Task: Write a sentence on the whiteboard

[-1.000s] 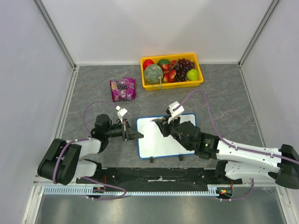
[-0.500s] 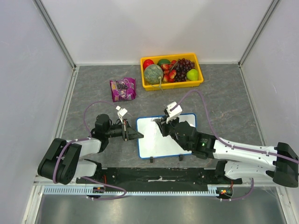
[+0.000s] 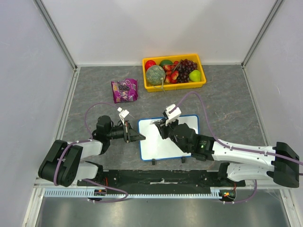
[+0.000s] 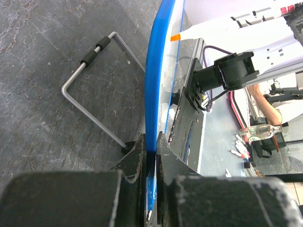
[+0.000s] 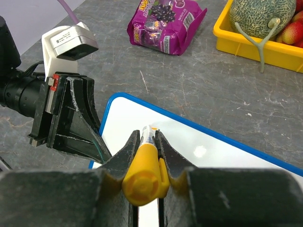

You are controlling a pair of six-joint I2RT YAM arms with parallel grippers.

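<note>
Two claws, one whiteboard [image 3: 155, 148]: the left claw [image 4: 150, 143] pinches its blue rim, the right claw [image 5: 148, 138] pinches one yellow marker [image 5: 142, 176].

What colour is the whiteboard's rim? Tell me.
Blue; the rim shows best in the left wrist view.

top view high above near edge, looking down, wrist views close and low, all share the whiteboard [image 3: 154, 144]
</note>
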